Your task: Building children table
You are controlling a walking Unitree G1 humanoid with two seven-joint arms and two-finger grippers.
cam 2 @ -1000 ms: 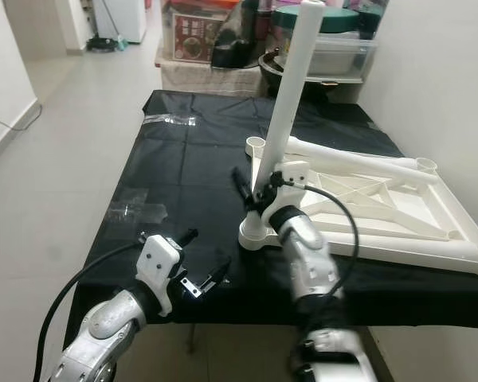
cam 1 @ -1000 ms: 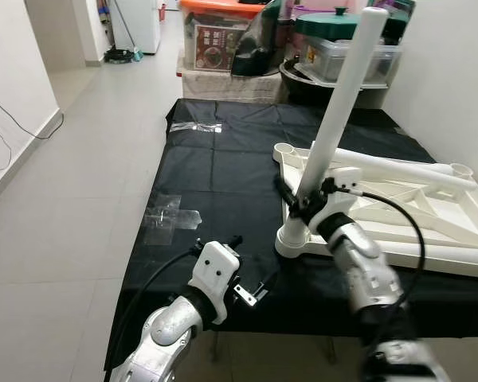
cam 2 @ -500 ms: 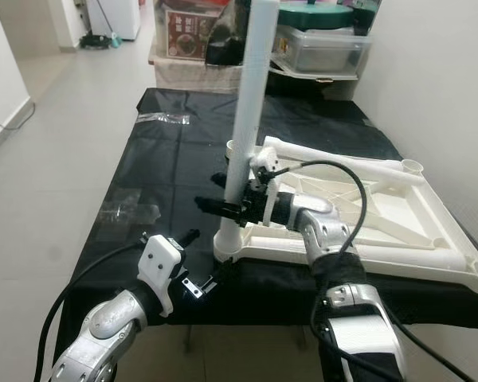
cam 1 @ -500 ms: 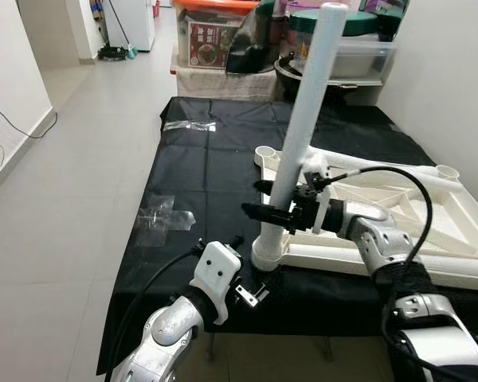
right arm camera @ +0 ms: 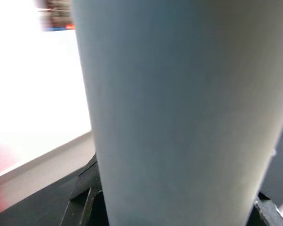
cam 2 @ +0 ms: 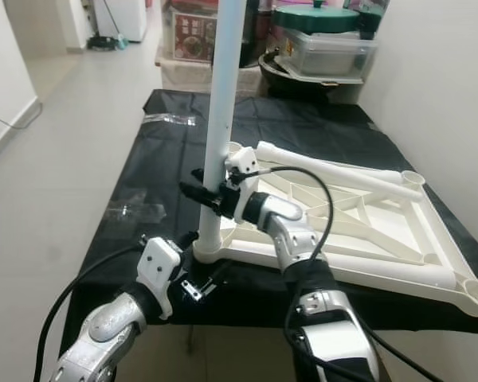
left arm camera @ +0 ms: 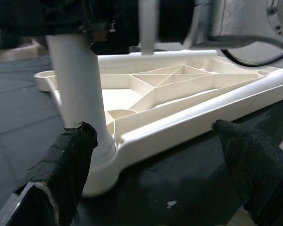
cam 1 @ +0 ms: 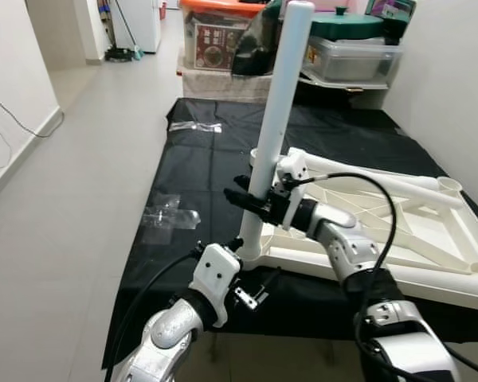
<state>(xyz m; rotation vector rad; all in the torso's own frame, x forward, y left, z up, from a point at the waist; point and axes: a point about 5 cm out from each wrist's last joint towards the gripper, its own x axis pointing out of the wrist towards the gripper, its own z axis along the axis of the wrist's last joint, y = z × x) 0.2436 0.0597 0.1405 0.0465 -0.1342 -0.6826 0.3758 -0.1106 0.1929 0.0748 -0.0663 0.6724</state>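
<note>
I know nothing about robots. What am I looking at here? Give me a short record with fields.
Surface: black cloth covering a low table
Work piece: white tabletop, lying upside down
Upright part: white leg standing in the near corner socket
Right gripper: closed around the leg, low on it
Left gripper: open, near the socket corner, touching nothing
Also there: clear plastic wrapping on the cloth; storage boxes behind

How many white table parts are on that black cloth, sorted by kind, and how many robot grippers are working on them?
Upright leg: 1
Legs lying flat: 2
Tabletop, upside down: 1
Grippers: 2, the right gripper shut on the upright leg, the left gripper open near the tabletop corner
Total: 6
</note>
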